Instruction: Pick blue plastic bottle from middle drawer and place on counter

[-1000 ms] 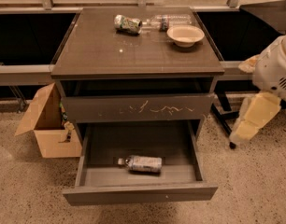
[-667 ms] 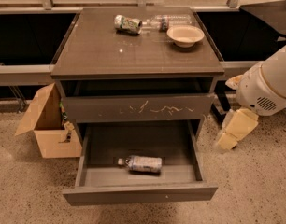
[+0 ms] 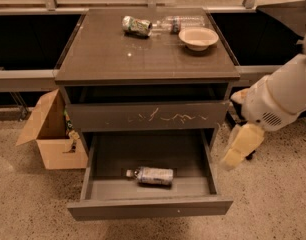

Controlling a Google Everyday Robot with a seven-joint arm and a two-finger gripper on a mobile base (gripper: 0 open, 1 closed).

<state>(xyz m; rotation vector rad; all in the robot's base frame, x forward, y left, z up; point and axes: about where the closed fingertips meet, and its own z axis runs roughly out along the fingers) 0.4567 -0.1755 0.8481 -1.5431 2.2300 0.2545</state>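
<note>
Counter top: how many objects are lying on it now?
3: a crushed green container at the back, a clear bottle beside it, a bowl at the back right. None seems hidden. The gripper hangs right of the open drawer.

One view, and it's up high in front of the cabinet, looking steeply down and facing the drawer fronts square on. The tabletop (image 3: 143, 59) stretches away toward the window frames at the top edge. The open middle drawer (image 3: 148, 209) reaches toward the lens at the bottom, so we look right into it. The cabinet fills the centre, with speckled floor (image 3: 28, 209) and a cardboard box (image 3: 48, 134) at left. The arm (image 3: 280, 96) comes in from the right edge, and its tool (image 3: 241, 146) hangs low beside the drawer's right side.
</note>
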